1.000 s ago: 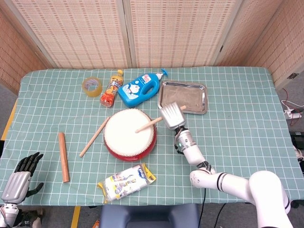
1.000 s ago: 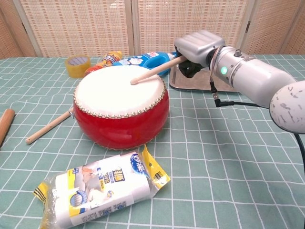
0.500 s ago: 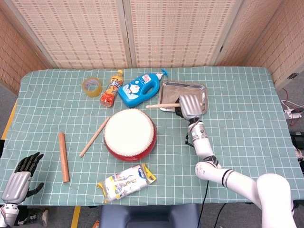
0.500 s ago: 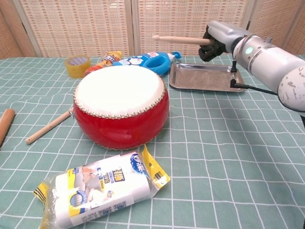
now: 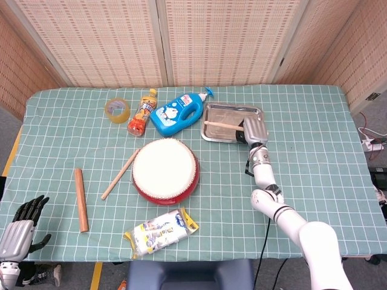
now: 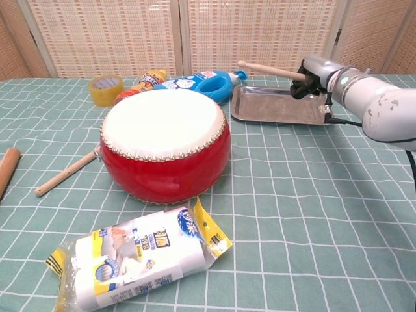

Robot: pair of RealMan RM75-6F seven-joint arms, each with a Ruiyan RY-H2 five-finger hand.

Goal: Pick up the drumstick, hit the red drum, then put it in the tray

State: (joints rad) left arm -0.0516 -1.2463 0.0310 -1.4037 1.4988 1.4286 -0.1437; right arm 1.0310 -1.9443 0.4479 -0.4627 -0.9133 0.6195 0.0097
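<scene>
1. Head view: we see the bench under green checked cloth.
2. Red drum sits mid-bench, white skin up; nothing touches it.
3. Blue bottle lies behind the drum, just left of the tray.
4. White packet lies in front of the drum.
5. Right hand is over the tray's right part, fingers closed around the drumstick.
6. Drumstick points left, held above the tray floor per chest view; we can't tell if the tip touches.
7. Left hand hovers at the near-left bench edge, fingers spread, holding nothing.
8. Second stick lies left of the drum.
</scene>
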